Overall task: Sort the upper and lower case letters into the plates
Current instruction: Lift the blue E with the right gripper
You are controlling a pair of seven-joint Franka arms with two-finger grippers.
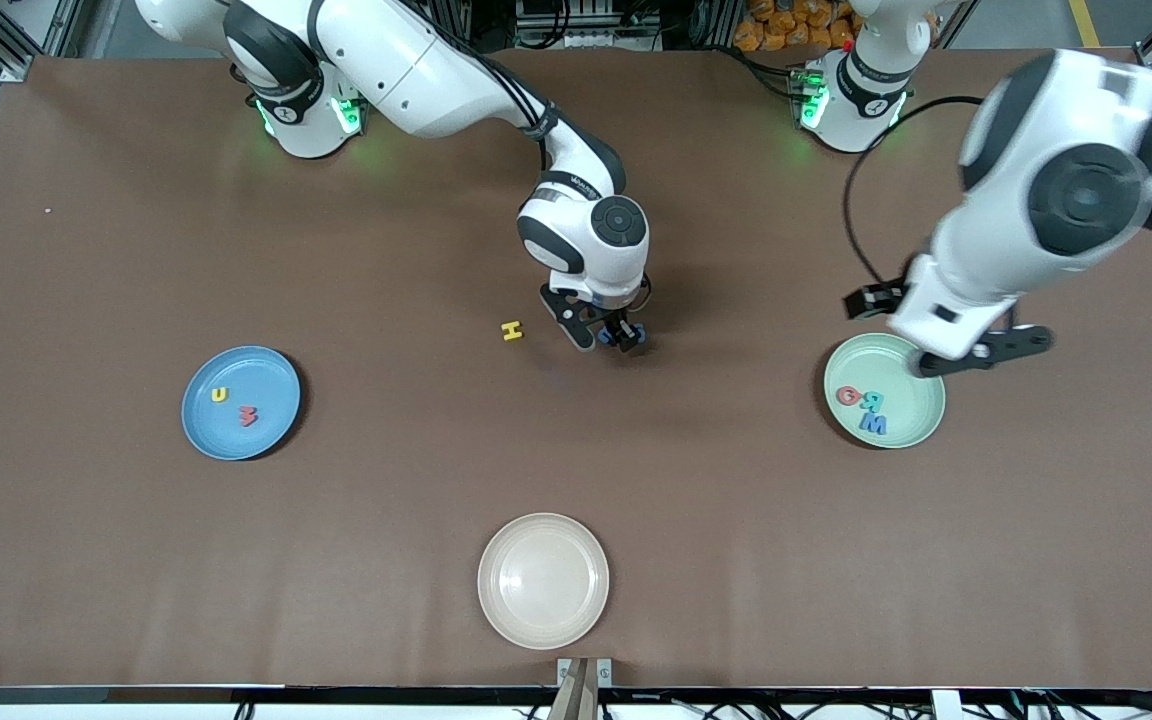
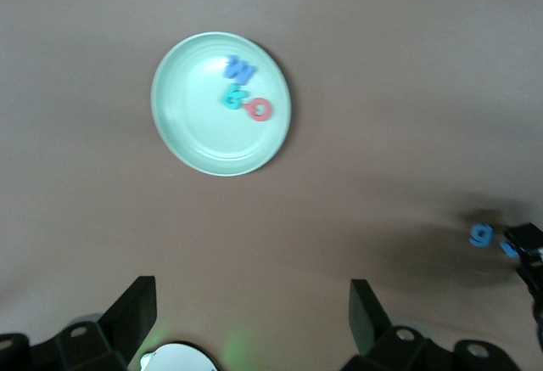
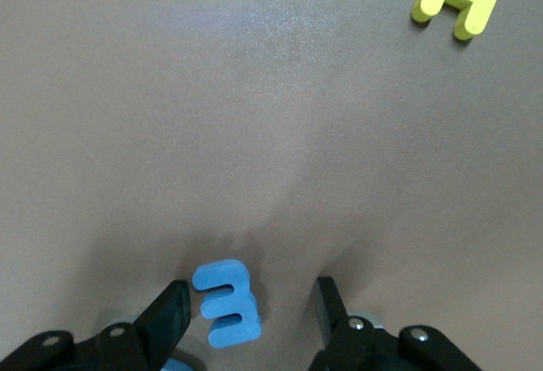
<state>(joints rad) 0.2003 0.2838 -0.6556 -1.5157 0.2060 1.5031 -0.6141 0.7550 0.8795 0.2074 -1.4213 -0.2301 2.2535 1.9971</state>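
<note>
A blue letter (image 3: pixel 227 313) lies flat on the brown table, mid-table. My right gripper (image 3: pixel 246 307) is down at the table and stands open around it, one finger (image 3: pixel 170 311) close beside it and the other a little apart. From the front, this right gripper (image 1: pixel 608 335) mostly covers the blue letter (image 1: pixel 640 334). A yellow H (image 1: pixel 511 330) lies just beside it, toward the right arm's end. The blue plate (image 1: pixel 266 385) holds a yellow letter (image 1: pixel 219 395) and a red one (image 1: pixel 249 415). The mint plate (image 1: pixel 911 395) holds red (image 1: pixel 847 396), teal (image 1: pixel 871 401) and blue (image 1: pixel 873 425) letters. My left gripper (image 1: pixel 986 350) hangs open and empty over that plate's rim.
A cream plate (image 1: pixel 543 580) with nothing in it sits near the table's front edge. The left wrist view shows the mint plate (image 2: pixel 195 116), the blue letter (image 2: pixel 481 235) and the right gripper (image 2: pixel 526 248) farther off.
</note>
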